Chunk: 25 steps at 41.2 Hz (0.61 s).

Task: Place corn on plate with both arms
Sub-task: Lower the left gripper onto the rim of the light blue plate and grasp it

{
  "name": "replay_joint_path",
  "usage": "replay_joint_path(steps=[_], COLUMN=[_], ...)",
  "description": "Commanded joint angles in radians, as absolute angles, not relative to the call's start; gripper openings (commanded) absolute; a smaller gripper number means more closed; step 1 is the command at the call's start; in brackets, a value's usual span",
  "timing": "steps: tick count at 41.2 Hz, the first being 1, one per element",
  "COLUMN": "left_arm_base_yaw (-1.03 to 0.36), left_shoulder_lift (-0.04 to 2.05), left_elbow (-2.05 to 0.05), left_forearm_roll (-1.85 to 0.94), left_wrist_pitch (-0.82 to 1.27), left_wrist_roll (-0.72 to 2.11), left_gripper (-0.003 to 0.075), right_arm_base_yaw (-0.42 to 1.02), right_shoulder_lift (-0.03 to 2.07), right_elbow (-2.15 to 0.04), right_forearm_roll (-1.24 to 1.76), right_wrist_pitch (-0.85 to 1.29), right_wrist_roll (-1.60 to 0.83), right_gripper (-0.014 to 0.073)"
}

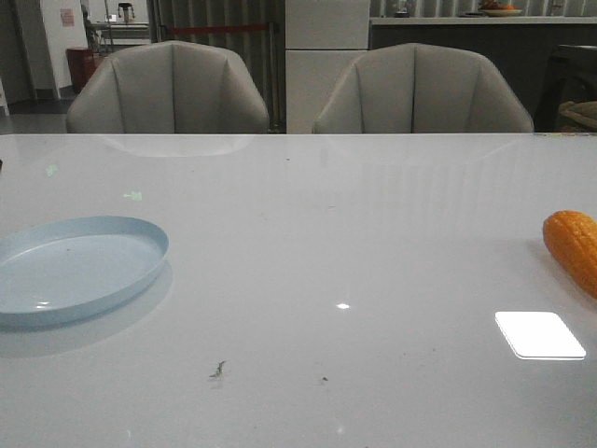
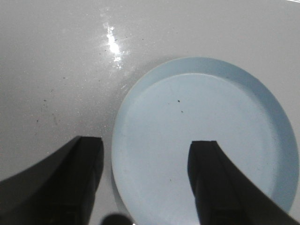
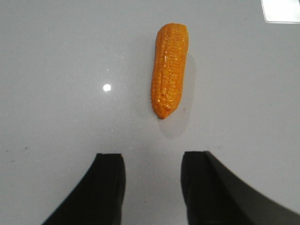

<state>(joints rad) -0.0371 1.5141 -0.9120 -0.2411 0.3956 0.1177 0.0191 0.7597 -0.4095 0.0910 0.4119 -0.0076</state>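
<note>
Pale blue plate (image 1: 79,266) sits on the glossy grey worktop (image 1: 326,243) at the left of the front view, cut off by the frame edge. Orange corn (image 1: 574,247) lies at the far right edge, only partly in frame, well apart from the plate. Neither arm shows in this view. Two grey chairs (image 1: 168,89) stand behind the worktop.

Left wrist view: left gripper (image 2: 145,176) hangs over the plate (image 2: 206,136), fingers (image 2: 213,178) spread wide and released, nothing between them. One finger is over the plate's inside, the other over bare worktop (image 2: 56,70) just beside the rim.

Right wrist view: right gripper (image 3: 152,185) is above bare worktop (image 3: 61,56), fingers (image 3: 108,187) apart and released, holding nothing. Corn (image 3: 168,70) lies flat just ahead of the fingertips, not touching them, tapered end toward the fingers, long axis roughly in line with the gap.
</note>
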Motion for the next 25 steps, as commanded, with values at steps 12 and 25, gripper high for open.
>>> replay_joint_path(steps=[12, 25], left_arm_base_yaw=[-0.018, -0.018], left_shoulder_lift=[1.774, 1.852], left_elbow=[-1.185, -1.219], left_forearm_roll=[-0.253, -0.224], left_wrist_pitch=[0.503, 0.532], left_wrist_roll=[0.098, 0.098], left_gripper=[0.0461, 0.0461], right_arm_base_yaw=[0.016, 0.016], right_shoulder_lift=[0.772, 0.772], right_elbow=[-0.448, -0.448], right_forearm_roll=[0.112, 0.112], right_wrist_pitch=[0.348, 0.347], right_wrist_roll=[-0.006, -0.006], right_gripper=[0.0404, 0.0404])
